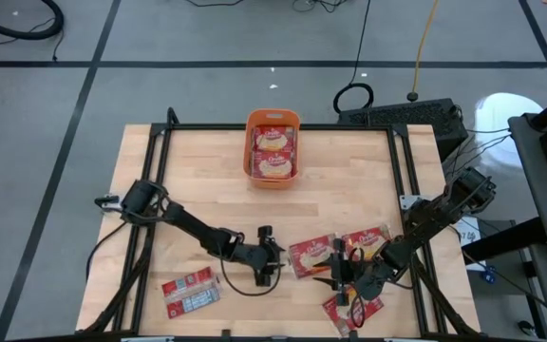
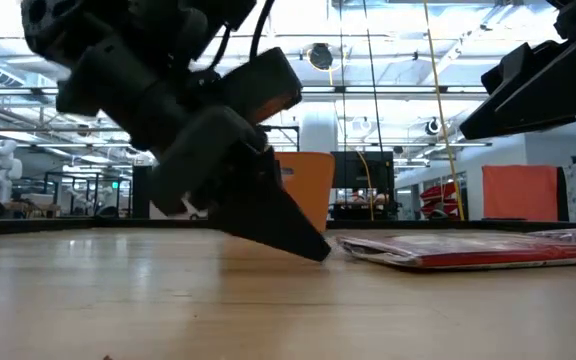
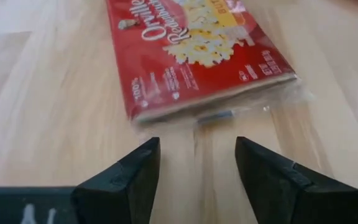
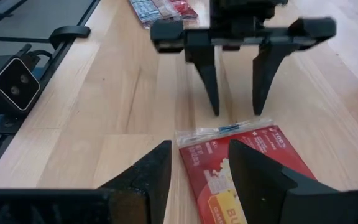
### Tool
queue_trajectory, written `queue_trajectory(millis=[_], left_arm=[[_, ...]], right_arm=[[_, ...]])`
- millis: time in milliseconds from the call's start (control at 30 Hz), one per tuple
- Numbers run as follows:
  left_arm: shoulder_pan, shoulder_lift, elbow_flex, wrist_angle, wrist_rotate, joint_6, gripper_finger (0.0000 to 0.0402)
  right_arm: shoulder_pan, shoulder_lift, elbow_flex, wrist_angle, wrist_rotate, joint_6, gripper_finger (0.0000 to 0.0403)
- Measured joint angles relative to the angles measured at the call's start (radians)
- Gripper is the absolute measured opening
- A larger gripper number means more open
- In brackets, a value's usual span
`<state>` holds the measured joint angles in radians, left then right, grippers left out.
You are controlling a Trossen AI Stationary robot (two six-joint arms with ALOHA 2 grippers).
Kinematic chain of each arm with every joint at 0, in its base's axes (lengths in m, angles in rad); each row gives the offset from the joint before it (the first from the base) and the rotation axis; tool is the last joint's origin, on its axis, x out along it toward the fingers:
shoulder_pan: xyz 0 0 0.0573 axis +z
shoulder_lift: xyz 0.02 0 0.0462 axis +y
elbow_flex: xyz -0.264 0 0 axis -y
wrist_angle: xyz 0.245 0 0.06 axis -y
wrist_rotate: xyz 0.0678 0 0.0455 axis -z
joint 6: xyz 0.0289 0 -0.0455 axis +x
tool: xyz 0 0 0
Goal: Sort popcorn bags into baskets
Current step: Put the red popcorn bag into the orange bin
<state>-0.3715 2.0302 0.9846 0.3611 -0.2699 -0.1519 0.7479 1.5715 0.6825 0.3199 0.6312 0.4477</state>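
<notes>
Glossy plastic-wrapped popcorn bags [image 3: 197, 56] on smooth light wood table [image 3: 48, 106].

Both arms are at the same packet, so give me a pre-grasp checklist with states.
1. Left tool open: ok.
2. Right tool open: ok.
3. Target popcorn bag flat on the table, its clear sealed edge facing the left tool: ok.
4. Only one tool at that bag: not ok, the right one hovers over its other side.
5. Room in the orange basket: cannot tell; two bags already cover its floor.
</notes>
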Motion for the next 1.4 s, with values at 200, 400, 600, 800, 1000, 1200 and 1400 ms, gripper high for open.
queue_trajectory(millis=[200, 400, 600, 800, 1000, 1200, 1400], left_arm=[[0.011, -0.087, 0.000, -0.076, 0.000, -0.036, 0.0212], [0.019, -0.080, 0.001, -0.058, 0.046, -0.072, 0.0220], [0.019, -0.041, -0.001, -0.011, 0.047, -0.073, 0.0276], [0.040, -0.003, -0.001, -0.001, 0.098, -0.028, 0.0304], [0.076, 0.031, 0.003, 0.034, 0.180, -0.023, 0.0267], [0.101, 0.053, 0.004, 0.046, 0.218, 0.011, 0.0185], [0.112, 0.057, 0.002, 0.083, 0.226, 0.067, 0.0039]], right_arm=[[0.000, 0.000, 0.000, -0.005, 0.000, 0.009, 0.0150], [0.000, 0.000, 0.000, -0.005, -0.001, 0.011, 0.0150], [0.007, 0.000, 0.000, 0.002, -0.004, 0.012, 0.0150], [0.007, 0.000, 0.000, 0.003, -0.004, 0.010, 0.0150], [0.007, 0.000, 0.000, 0.005, -0.004, 0.004, 0.0150], [0.007, 0.000, 0.000, 0.004, -0.004, 0.009, 0.0150], [0.007, 0.000, 0.000, 0.004, -0.004, 0.010, 0.0150]])
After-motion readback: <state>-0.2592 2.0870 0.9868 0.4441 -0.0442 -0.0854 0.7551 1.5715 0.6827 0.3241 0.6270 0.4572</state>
